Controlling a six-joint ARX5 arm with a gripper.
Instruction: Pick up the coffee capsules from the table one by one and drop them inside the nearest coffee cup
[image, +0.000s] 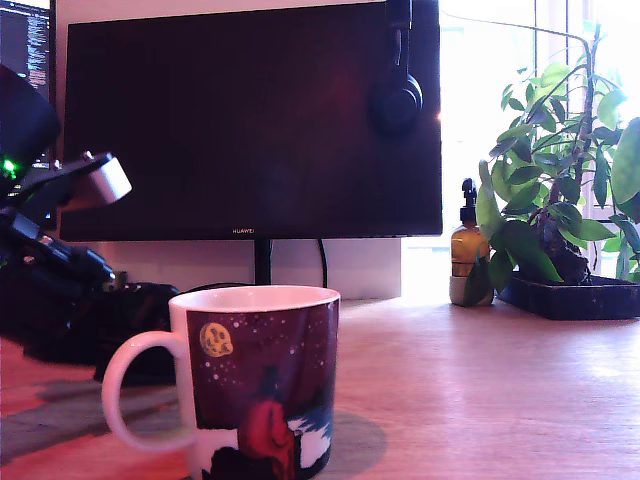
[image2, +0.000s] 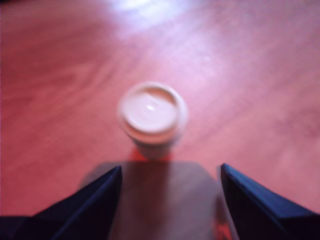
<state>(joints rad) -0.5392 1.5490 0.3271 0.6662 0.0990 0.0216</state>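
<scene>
**Open claw poised over a lone capsule, mug waiting in the foreground**

At the exterior view's left edge the arm (image: 45, 215) sits low, a dark mass of links with a green light glowing on it and a pale grey block jutting toward the monitor. The claw itself cannot be made out from this side. Just to the right, close to the camera, stands the coffee cup (image: 262, 385), upright on the table (image: 480, 390), its white handle pointing to the exterior view's left and its print showing a yellow moon over a red-cloaked figure on dark purple. Only a strip of its pale inner wall can be seen from this low angle.

Behind the cup a large dark monitor (image: 250, 120) fills the middle of the view, with a pair of black headphones (image: 397, 90) hung over its top edge. Further right, at the back of the table, a small yellow pump bottle (image: 468, 255) stands just beside a leafy green plant (image: 560, 190) in a dark tray, lit by a bright window.

The wrist view is blurred. It shows the gripper (image2: 170, 200) with its two dark fingers (image2: 90, 205) spread wide, holding nothing. One of the coffee capsules (image2: 152, 117) rests on the wood ahead of the gap between them, centred, clear of both fingers, its round pale face turned up toward the camera. A shadow lies on the table between the fingers.
</scene>
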